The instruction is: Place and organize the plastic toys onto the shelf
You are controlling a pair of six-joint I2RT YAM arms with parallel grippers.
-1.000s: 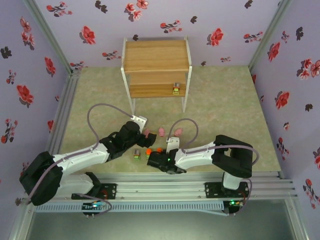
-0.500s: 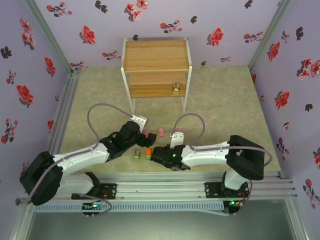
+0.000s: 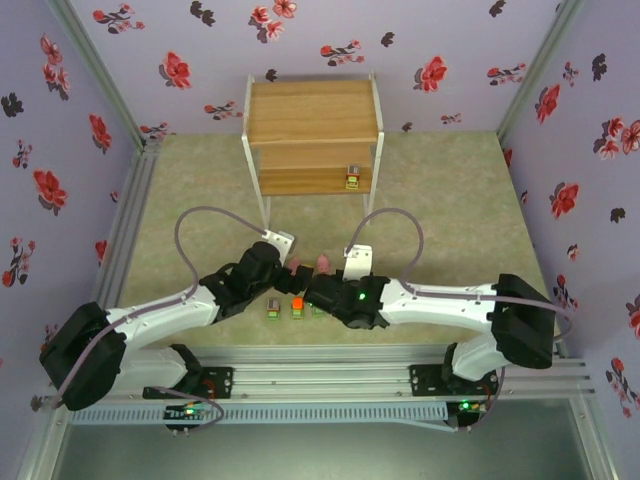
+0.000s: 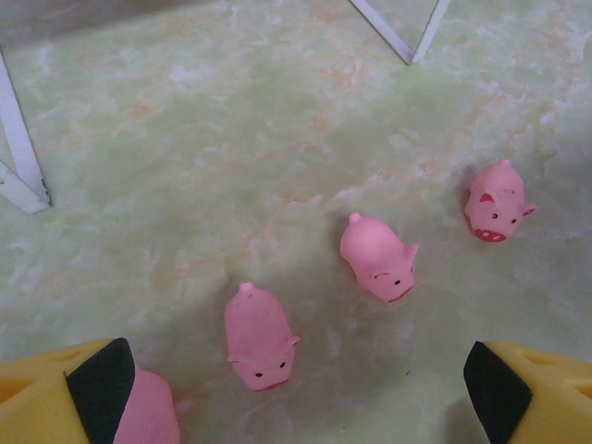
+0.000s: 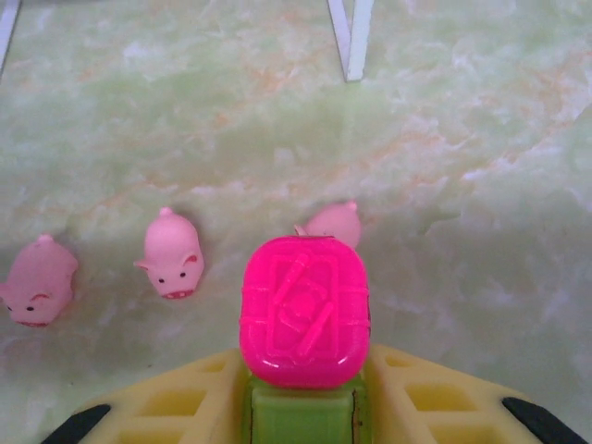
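I have the left hand [image 4: 296,388] low over the worktop [image 3: 450,200], in front of the shelf [image 3: 312,112] and just my side of its left front leg. Its fingers [image 4: 102,379] stand wide apart with nothing between them. One pink pig [image 4: 148,414] lies right against the inner face of the left finger; I cannot tell whether it touches.

Three more pigs lie loose on the worktop short of the shelf's front legs, strung out in a line that climbs toward the shelf as it runs right. The nearest pig [image 4: 259,335] comes first, then the middle pig [image 4: 377,257], then the far pig [image 4: 495,202]. All three lie apart, with their snouts turned my way.

From above I see three small blocks in front of the shelf, nearer me than the pigs, one of them green and partly hidden by the right hand. The dull-topped block [image 3: 273,308] and the orange-topped block [image 3: 297,305] sit side by side, close but apart.

The right hand [image 5: 301,407] sits just right of those two, in front of the shelf's middle. It is closed on the green base of a pink-topped block [image 5: 305,310], held upright between the yellow fingers.

One further block, the shelved block [image 3: 352,178], stands on the shelf's lower board near its right front corner.
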